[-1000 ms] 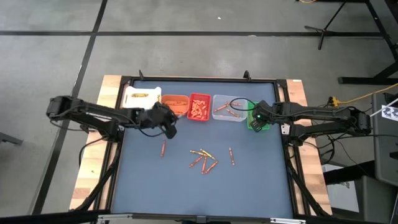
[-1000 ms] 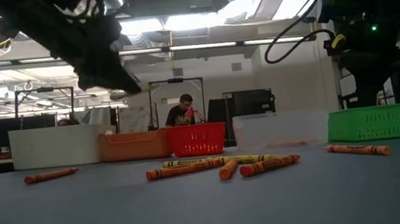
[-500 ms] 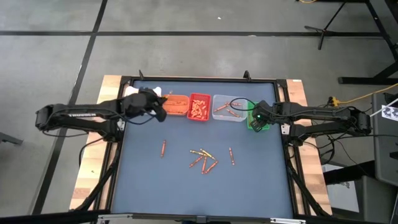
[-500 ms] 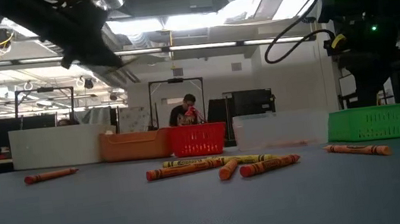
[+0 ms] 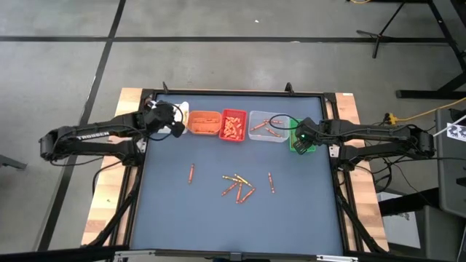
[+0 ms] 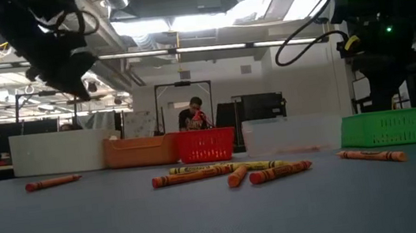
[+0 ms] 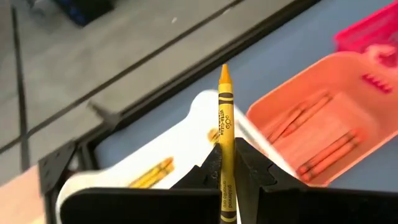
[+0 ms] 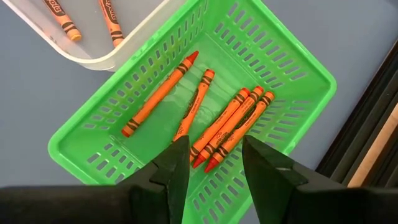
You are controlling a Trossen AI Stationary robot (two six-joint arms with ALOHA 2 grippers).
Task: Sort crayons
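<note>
The left gripper (image 5: 169,121) is hovering above the white bin (image 7: 155,149) at the left end of the bin row, its jaws clenched on a yellow crayon (image 7: 225,134) that is pointing forward out of the fingers (image 7: 209,167). In the left wrist view more yellow crayons are lying inside the white bin, and the orange bin (image 7: 323,134) just beside it is holding several orange crayons.

The right gripper (image 8: 214,158) is waiting over the green bin (image 8: 289,68) at the right end of the row, its jaws standing apart with nothing between them. Five orange-red crayons are lying in the green bin below it. The clear bin (image 5: 267,126) next to it is also containing a few crayons, and the red bin (image 5: 233,125) is holding a pile of short orange pieces.

The loose crayons (image 5: 239,187) are lying in a small cluster near the middle of the table (image 5: 306,211). One single crayon (image 5: 191,173) is lying apart on the left of the cluster, and another (image 5: 271,182) on its right
</note>
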